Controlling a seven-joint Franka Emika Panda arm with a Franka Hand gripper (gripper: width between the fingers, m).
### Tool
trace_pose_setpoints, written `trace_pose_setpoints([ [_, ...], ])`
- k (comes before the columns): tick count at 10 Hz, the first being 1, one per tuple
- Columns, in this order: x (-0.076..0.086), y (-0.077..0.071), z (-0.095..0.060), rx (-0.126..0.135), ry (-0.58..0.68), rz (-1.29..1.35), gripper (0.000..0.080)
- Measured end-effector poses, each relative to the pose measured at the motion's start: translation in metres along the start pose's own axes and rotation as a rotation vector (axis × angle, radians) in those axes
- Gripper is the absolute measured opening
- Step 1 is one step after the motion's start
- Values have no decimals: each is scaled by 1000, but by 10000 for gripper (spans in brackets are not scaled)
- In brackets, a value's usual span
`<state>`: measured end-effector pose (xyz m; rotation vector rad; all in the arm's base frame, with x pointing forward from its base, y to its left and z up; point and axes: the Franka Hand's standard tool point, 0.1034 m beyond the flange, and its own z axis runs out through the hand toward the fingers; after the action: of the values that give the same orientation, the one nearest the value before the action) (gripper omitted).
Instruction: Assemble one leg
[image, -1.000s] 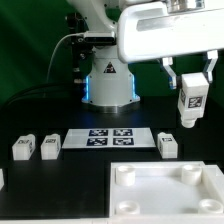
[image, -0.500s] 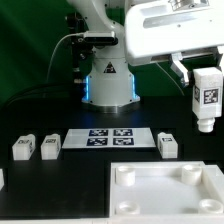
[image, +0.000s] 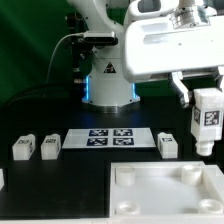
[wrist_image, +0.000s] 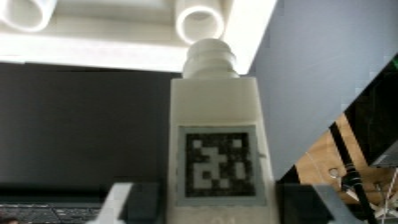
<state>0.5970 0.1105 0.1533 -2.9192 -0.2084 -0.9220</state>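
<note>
The leg (image: 208, 120) is held clear of the table (image: 40, 115) by the gripper (image: 200, 96), which is clenched on it. It is seen upright in the air at about three o'clock in the exterior view, with its black-and-white tag (image: 212, 117) turned toward the camera. In the wrist view the leg (wrist_image: 217, 110) fills the middle of the picture. Its tag (wrist_image: 219, 162) is plainly shown on the face, and a round stud (wrist_image: 212, 55) is seen at the end away from the tag. On the table, at about four o'clock in the exterior view, a loose leg (image: 168, 143) is seen lower in the picture than the held one and apart from it. It is set just beside the end of the marker board (image: 111, 138) on the exterior view's right. Two more legs (image: 23, 148) (image: 49, 147) are placed side by side at about eight o'clock, near the other end of the marker board. A large white panel (image: 165, 200) with a raised rim and corner sockets is laid at about five o'clock, close to the near edge of the table. It is not touched by the held leg. The robot base (image: 108, 85), lit blue at its front, is seen at twelve o'clock from the marker board. Whether the held leg is directly over the panel or over the bare table cannot be told from these views.
</note>
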Motion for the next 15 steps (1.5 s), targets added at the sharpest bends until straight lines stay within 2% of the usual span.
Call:
trace_pose_setpoints([
  [2, -2, 1, 21, 0, -11, 1, 291],
  [4, -8, -2, 34, 4, -25, 1, 291],
  [6, -7, -7, 39, 9, -26, 2, 291],
  [13, -15, -7, 58, 7, -28, 4, 292],
  [15, -20, 5, 64, -6, -17, -4, 292],
])
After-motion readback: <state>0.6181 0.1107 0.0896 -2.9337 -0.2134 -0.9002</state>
